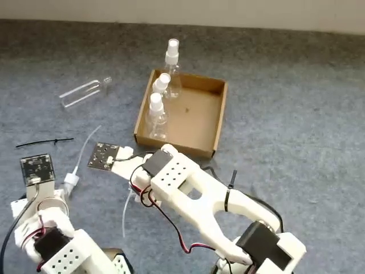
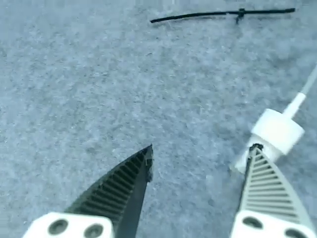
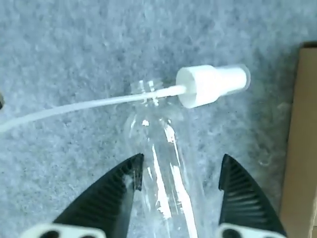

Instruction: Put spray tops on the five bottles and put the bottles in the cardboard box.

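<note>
A clear bottle (image 3: 166,188) lies on the grey carpet between the fingers of my open right gripper (image 3: 182,161). A white spray top (image 3: 213,84) rests loose across its neck, its thin tube (image 3: 74,109) trailing off to one side. My left gripper (image 2: 203,148) is open just above the carpet, and one fingertip (image 2: 255,151) is up against a second spray top (image 2: 275,131), which lies at the near left (image 1: 71,180). The cardboard box (image 1: 217,117) holds capped bottles (image 1: 155,114) along its left side. Another bare bottle (image 1: 85,92) lies at the far left.
A black zip tie (image 1: 45,141) lies on the carpet left of the box and ahead of my left gripper (image 2: 223,14). The right arm (image 1: 194,194) stretches across the near middle. The box's side wall (image 3: 302,148) is close beside my right gripper.
</note>
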`<move>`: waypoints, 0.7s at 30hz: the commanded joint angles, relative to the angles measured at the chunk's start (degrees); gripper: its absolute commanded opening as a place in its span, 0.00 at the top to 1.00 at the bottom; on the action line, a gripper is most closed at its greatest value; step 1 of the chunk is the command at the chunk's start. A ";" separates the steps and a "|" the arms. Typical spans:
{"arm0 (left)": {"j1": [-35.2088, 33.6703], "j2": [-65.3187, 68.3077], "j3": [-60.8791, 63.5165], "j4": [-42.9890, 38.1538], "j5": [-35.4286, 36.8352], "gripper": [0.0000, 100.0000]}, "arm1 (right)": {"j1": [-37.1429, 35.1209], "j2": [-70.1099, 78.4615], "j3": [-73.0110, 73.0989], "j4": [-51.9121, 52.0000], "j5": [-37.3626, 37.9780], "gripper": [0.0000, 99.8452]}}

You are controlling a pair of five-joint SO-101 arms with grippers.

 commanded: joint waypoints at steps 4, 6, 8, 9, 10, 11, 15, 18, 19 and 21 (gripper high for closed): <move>-2.24 0.40 -7.43 0.44 -3.60 0.73 | 0.40 -0.40 -2.77 -0.84 -0.88 0.79; -2.07 1.54 -12.97 5.63 -3.08 0.73 | 0.40 -0.40 -2.77 -0.84 -0.88 0.79; 0.40 5.32 -20.09 10.73 -2.99 0.73 | 0.13 -0.22 -2.77 -0.92 -0.88 0.79; 1.98 8.31 -24.57 13.36 -2.99 0.73 | 0.04 -0.04 -2.77 -0.92 -0.88 0.79; 3.74 12.09 -29.32 16.18 -2.99 0.73 | 0.04 0.13 -2.68 -1.36 -0.88 0.79; 5.76 16.75 -34.68 18.81 -2.90 0.73 | 0.04 0.13 -1.98 -2.33 -0.88 0.79; 11.82 39.69 -58.42 29.27 -3.16 0.73 | 0.04 -0.48 3.47 -7.52 -0.88 0.79; 12.62 56.48 -74.59 32.79 -3.78 0.72 | 0.04 -0.48 5.41 -9.45 -0.88 0.79; 12.53 61.76 -79.08 33.05 -4.75 0.72 | 0.04 -0.48 5.67 -9.45 -0.97 0.79; 12.26 70.73 -86.64 33.23 -5.89 0.72 | 0.04 -0.48 5.67 -9.63 -0.97 0.79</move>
